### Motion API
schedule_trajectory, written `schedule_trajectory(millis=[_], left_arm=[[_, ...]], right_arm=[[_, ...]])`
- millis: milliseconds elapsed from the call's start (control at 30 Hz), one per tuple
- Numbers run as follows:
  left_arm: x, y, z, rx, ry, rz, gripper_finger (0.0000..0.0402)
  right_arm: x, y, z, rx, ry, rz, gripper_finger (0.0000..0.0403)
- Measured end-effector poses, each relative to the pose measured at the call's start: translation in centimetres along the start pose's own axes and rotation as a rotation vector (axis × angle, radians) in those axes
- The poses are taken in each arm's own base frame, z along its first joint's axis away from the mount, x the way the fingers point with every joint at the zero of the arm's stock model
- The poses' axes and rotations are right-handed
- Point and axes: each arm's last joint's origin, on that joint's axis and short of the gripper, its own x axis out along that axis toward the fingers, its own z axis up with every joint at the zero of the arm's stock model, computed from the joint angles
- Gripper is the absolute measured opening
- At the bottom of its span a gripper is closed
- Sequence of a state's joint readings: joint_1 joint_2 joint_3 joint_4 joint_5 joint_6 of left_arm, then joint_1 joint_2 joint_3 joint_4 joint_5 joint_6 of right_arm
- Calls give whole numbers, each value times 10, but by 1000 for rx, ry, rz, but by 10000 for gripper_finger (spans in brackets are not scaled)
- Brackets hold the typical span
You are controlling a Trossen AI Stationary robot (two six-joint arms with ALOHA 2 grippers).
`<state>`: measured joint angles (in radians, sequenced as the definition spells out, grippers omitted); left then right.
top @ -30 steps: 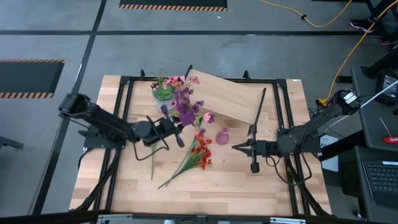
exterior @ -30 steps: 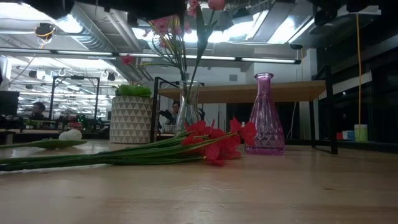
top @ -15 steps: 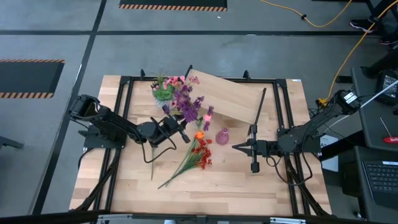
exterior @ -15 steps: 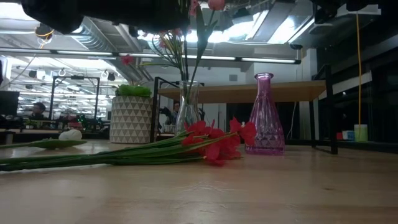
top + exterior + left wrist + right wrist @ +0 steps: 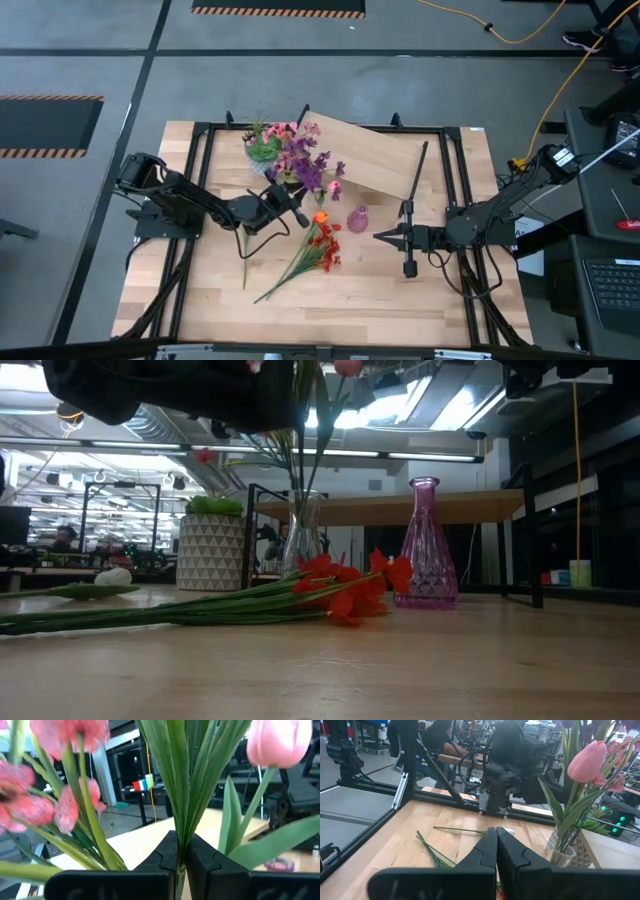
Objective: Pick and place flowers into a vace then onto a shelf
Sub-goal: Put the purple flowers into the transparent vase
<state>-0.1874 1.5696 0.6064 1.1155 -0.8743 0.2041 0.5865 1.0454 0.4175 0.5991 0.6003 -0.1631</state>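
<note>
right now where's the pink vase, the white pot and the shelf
pink vase (image 5: 425, 550), low view, middle of its glass body
white pot (image 5: 210, 552), low view, its patterned side
shelf (image 5: 370, 155), high view, bare middle of the board

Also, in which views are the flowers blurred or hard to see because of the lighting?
Left wrist view: the pink blooms close to the lens are soft and out of focus. Low view: bright ceiling lights behind leave the purple vase and clear vase backlit, and the red flowers dim. High view: evenly lit, no glare.
</note>
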Motion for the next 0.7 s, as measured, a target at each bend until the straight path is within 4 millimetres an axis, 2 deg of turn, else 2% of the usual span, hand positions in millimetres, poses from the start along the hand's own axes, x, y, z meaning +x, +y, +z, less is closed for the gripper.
schedule_trajectory(millis=[467,700], left_arm=[[0,0,-6,19,49,14,13],[0,-1,-7,31,56,13,40]], right_arm=[[0,0,0,0,0,0,0],[0,0,0,2,0,0,0]])
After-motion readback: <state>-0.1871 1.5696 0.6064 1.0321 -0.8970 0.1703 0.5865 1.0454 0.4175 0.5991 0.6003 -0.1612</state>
